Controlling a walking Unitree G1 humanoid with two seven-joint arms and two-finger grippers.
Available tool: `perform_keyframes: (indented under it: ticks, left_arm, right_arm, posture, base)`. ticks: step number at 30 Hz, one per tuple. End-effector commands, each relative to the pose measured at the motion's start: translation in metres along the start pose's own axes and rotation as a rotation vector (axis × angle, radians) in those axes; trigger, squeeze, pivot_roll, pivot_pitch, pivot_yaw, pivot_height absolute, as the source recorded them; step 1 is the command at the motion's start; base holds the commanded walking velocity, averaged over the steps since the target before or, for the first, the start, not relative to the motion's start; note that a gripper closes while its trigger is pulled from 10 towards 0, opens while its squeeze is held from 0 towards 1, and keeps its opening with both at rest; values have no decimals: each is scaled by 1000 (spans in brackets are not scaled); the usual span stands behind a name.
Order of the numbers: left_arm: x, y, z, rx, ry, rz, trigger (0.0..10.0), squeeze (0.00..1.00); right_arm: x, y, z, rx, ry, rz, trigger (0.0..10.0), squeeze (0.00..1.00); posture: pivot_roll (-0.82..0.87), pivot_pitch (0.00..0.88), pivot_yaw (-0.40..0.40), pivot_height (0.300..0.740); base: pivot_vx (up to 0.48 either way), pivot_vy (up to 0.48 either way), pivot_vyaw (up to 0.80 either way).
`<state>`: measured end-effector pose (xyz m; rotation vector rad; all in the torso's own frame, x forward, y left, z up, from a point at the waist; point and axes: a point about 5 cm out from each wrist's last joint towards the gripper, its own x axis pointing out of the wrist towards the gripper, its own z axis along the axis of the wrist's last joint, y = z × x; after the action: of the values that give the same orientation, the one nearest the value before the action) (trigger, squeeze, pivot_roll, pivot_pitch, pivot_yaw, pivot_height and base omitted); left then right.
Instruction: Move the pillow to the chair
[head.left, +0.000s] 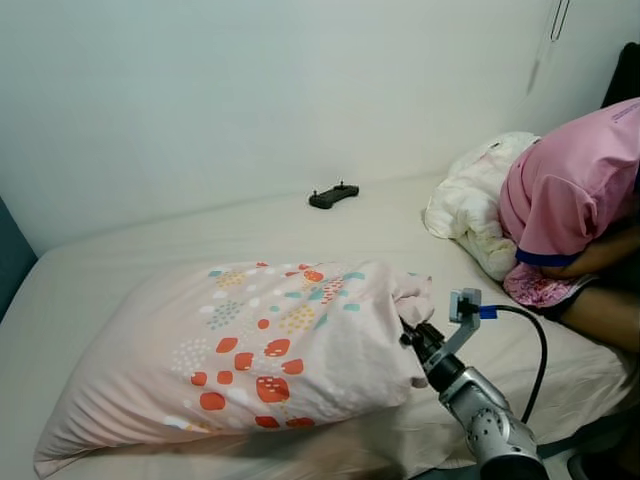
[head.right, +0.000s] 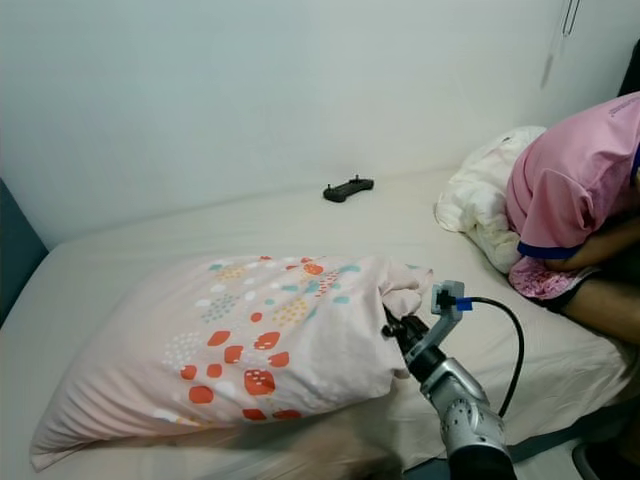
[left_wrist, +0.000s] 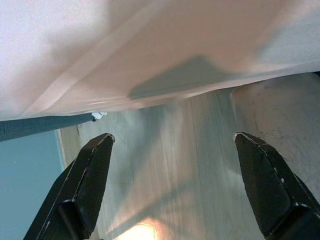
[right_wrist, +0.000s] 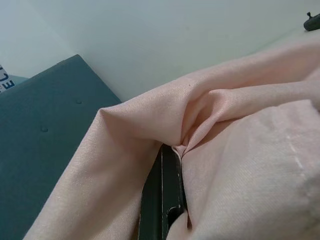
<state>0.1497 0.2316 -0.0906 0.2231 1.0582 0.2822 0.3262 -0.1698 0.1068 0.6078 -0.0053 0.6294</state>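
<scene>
While the pillow (head.left: 240, 350) is held up off the bed (head.left: 130, 250) at its right end, its long axis runs across the mattress from the robot's lower left toward the right. One short end sits at the near left edge of the bed. The other, bunched end points right, toward the right pincer (head.left: 408, 335). Its pale pink cover carries red, orange and teal spots on the upper face.

The right pincer meets the pillow at that bunched right corner, with the silver arm reaching in from the lower right. In the right wrist view the black fingers (right_wrist: 162, 200) are pressed together on a fold of the pink fabric, so the pincer is closed on the pillow.

The left pincer (left_wrist: 175, 165) hangs below the bed's edge over the floor (left_wrist: 170, 190), its two fingers spread wide and holding nothing.

Farther back on the bed, a black controller (head.left: 333, 195) lies near the wall. At the right, a person in a pink shirt (head.left: 575, 190) leans over the bed beside a rumpled white blanket (head.left: 470, 205).
</scene>
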Motion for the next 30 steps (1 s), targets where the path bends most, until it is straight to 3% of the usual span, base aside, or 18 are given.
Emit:
perform_keyframes:
  ticks: [1, 21, 30]
  left_arm:
    - [-2, -5, -13, 10, 50, -22, 10000, 0]
    - [-2, -2, -13, -18, 55, -14, 10000, 0]
    - [-2, -2, -15, -13, 74, -8, 10000, 0]
  right_arm:
    - [4, 3, -1, 17, -2, 13, 10000, 0]
    - [3, -1, 0, 14, 7, -10, 10000, 0]
    - [3, -5, -3, 2, 15, -59, 10000, 0]
  posture:
    - [-119, 34, 3, 575]
    - [-120, 34, 2, 655]
    - [-122, 35, 3, 665]
  base:
    - [0, 0, 0]
    - [0, 0, 0]
    - [-473, 0, 0]
